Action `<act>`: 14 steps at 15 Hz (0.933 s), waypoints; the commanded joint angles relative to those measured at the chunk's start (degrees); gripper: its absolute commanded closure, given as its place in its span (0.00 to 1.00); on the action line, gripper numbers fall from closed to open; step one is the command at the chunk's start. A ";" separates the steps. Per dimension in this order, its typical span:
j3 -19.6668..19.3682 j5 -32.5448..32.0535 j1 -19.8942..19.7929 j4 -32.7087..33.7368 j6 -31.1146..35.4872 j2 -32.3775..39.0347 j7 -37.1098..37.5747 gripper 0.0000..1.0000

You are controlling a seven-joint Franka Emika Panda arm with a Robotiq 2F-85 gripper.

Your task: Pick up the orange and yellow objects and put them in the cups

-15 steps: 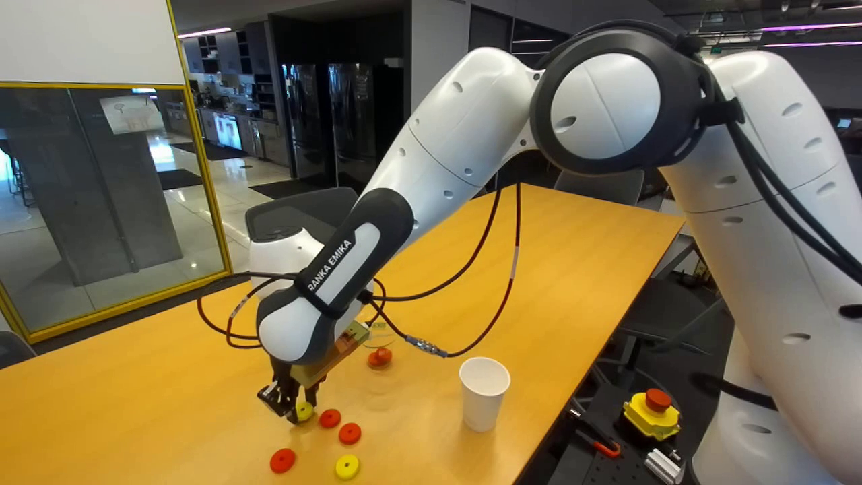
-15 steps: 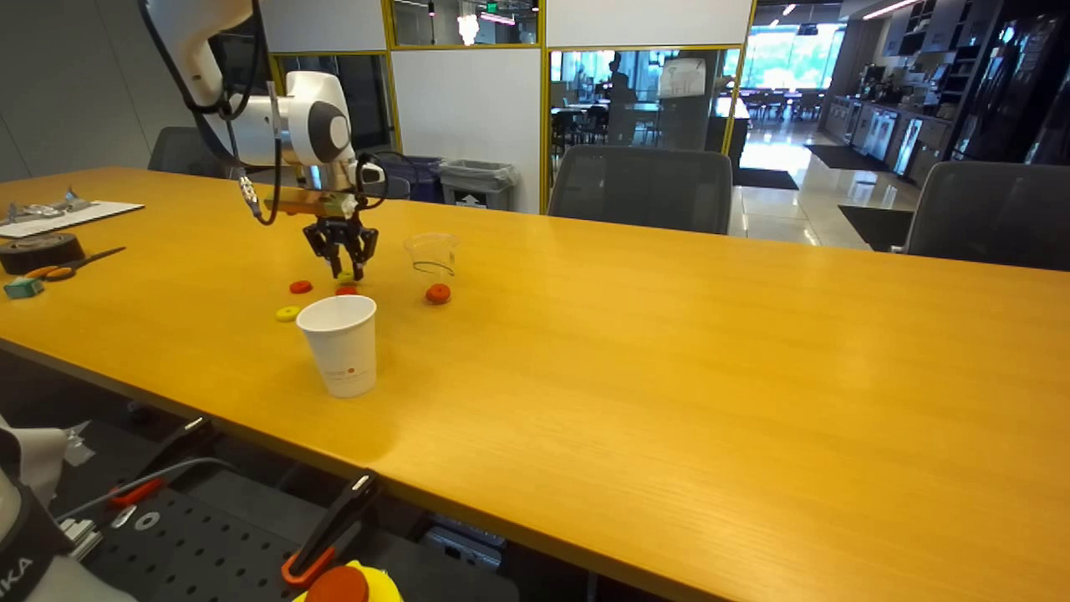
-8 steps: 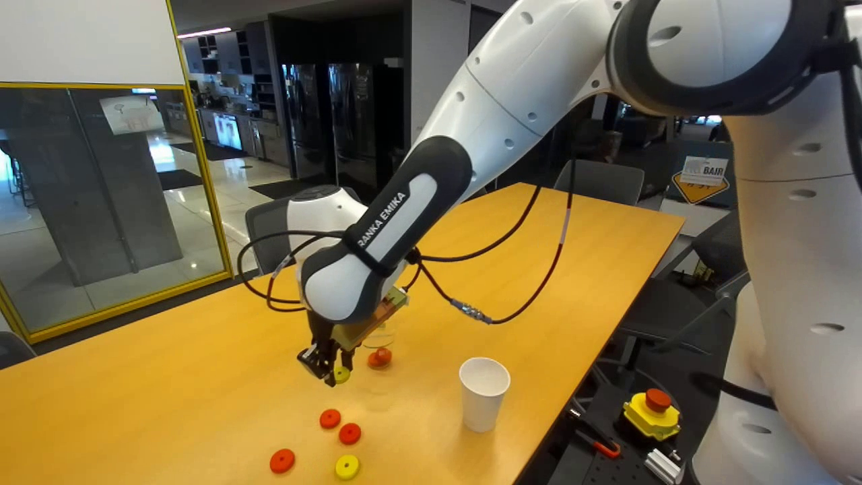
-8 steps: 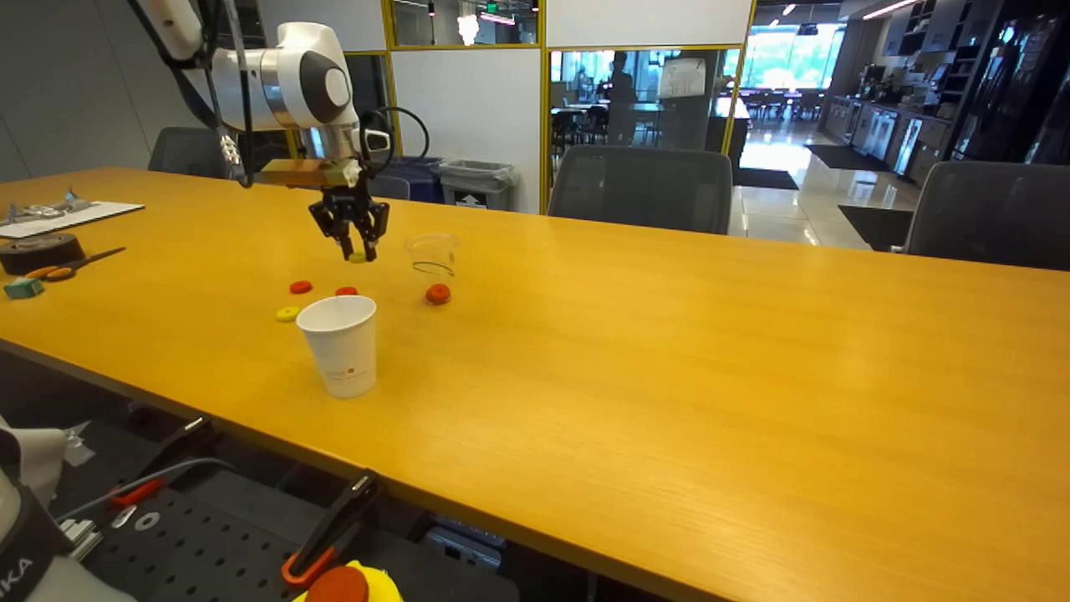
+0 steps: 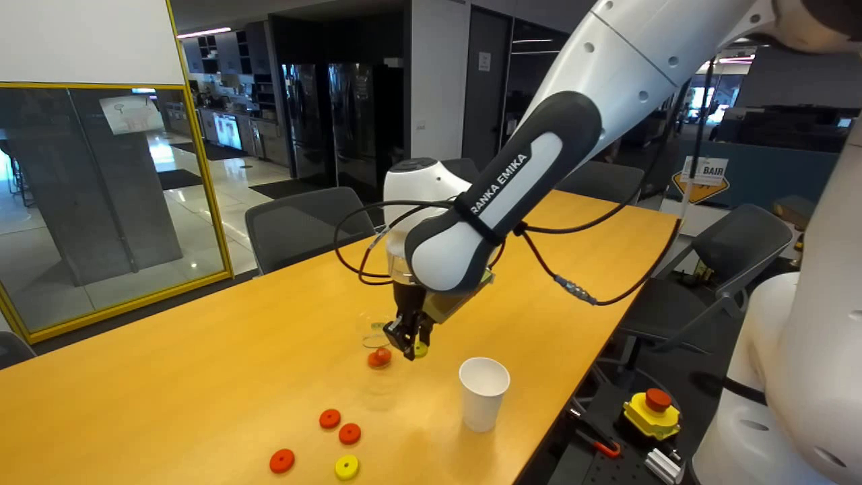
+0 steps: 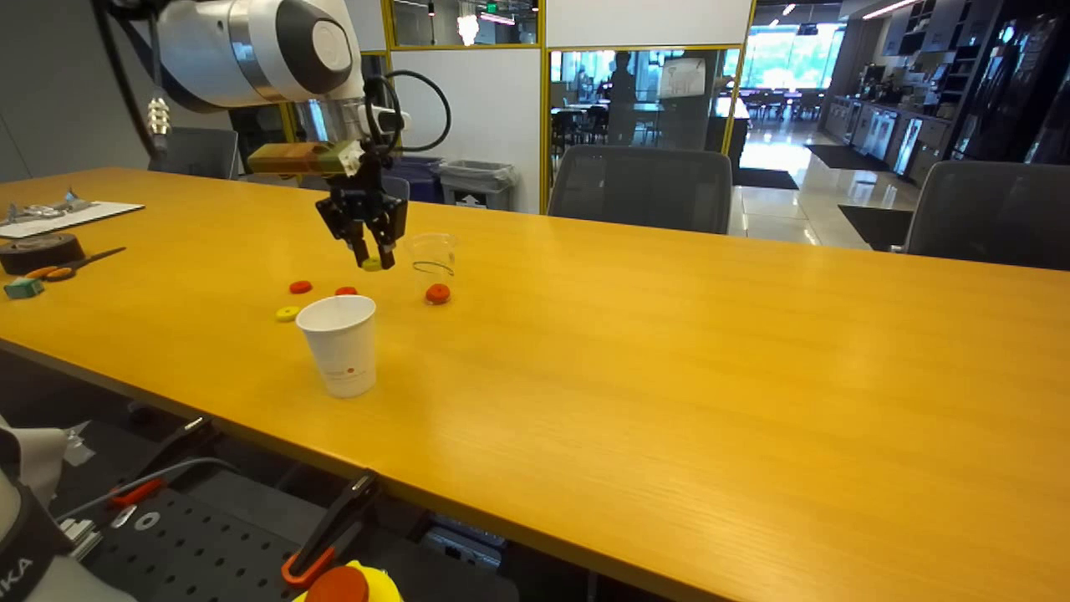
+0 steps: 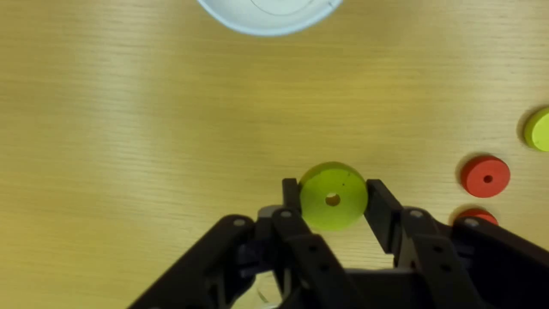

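Observation:
My gripper point(image 7: 333, 194) is shut on a yellow disc point(image 7: 318, 204), whose sides touch both fingertips. In both exterior views the gripper point(image 5: 415, 347) holds it above the table, between the clear cup point(image 6: 432, 251) and the taller white cup point(image 5: 483, 397). Red-orange pieces point(image 5: 380, 358) show through the clear cup, apparently at its bottom. The white cup stands upright; its rim point(image 7: 268, 31) cuts the top of the wrist view. Loose on the table lie a second yellow disc point(image 5: 347, 467) and three red-orange discs, among them the nearest red disc point(image 5: 281, 461) and a red disc point(image 7: 487, 177).
In an exterior view a tape roll point(image 6: 42, 251), scissors point(image 6: 88, 260), a small green block point(image 6: 23, 288) and a clipboard point(image 6: 79, 219) lie on the far table end. Beyond the table's edge sits a yellow box with a red button point(image 5: 651, 414). Chairs flank the table.
My gripper has lifted the yellow disc off the table and carried it past the clear cup's side toward the white cup. The cups and the loose discs have stayed put.

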 commanded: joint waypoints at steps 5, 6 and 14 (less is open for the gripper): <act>1.40 -1.10 -6.69 -11.72 0.73 -14.45 1.10 0.78; 1.54 -0.79 -7.24 -12.54 0.62 -15.40 0.99 0.78; 2.09 1.77 -8.57 -15.00 -0.51 -16.27 -0.71 0.78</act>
